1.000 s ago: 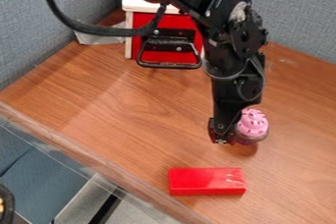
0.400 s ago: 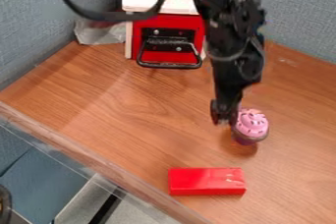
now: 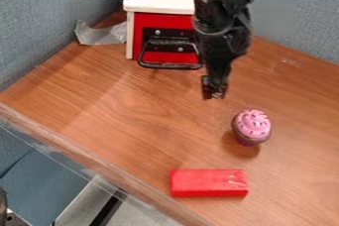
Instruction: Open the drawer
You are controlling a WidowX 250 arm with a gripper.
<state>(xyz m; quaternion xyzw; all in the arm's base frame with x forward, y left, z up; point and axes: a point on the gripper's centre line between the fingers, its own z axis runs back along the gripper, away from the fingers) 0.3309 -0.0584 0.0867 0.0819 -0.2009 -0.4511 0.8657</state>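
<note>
"Where's the gripper (image 3: 214, 91) now?"

"Out in front of the red drawer (image 3: 147, 23), off towards its right side as we look, apart from the handle (image 3: 159, 65). Whether it's open or closed I can't tell from here. I don't see anything held in it."

"And the drawer?"

"Looks shut to me, its face set under the white top (image 3: 157, 3) of the cabinet. So the step in hand, I'd say, is lining up on that handle."

"How would you do it?"

"Come across until the tip is over the gap between the bar and the drawer face, then lower it in behind the bar, near the middle. Pull straight out from the face, low and level. Tug from one end and the drawer could twist and stick; go in too shallow and the tip slips off the bar."

"Could the whole cabinet slide along?"

"It might, if it's light. I'd start gently."

"Anything inside?"

"Can't say; the front hides it. The cupcake (image 3: 252, 125) sits on the table (image 3: 132, 106), in front of the drawer and to its right, and the red block (image 3: 208, 183) lies farther out from it. Neither is in a container."
</note>
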